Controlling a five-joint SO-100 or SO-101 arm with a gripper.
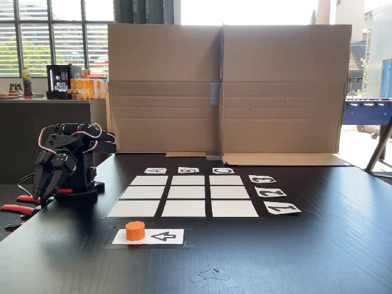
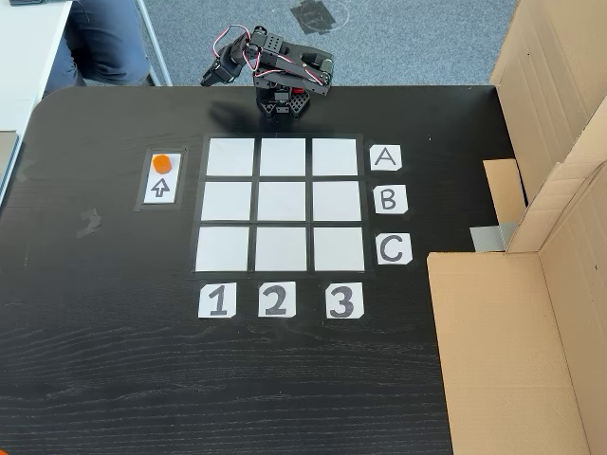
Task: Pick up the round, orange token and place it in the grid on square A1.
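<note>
No step of the task had begun. The token (image 1: 135, 230) sat on the end of the white arrow card (image 1: 164, 236), untouched, and every square of the grid (image 2: 280, 205) was bare. In the overhead fixed view the token (image 2: 162, 162) lay just beside the grid's left edge, level with the row marked "A".

The arm was folded at its base beyond the grid, well apart from the token. Its tool (image 1: 41, 190) hung pointing down at the table (image 1: 318, 257); the fingers looked close together, but whether they were fully closed I could not tell.

By my reading, the next move called for unfolding the arm, carrying the tool over the token with its fingers spread, and lowering squarely onto the short puck. Square A1 (image 2: 231, 157), the grid corner in line with "A" and "1", was the square nearest the token, so the carry looked short.

Little stood in the way. The cardboard screen (image 1: 226, 89) rose behind the grid, the number labels (image 2: 275, 300) lay along its far side from the arm, and red clamp handles (image 1: 18, 209) stuck out by the arm's base.
</note>
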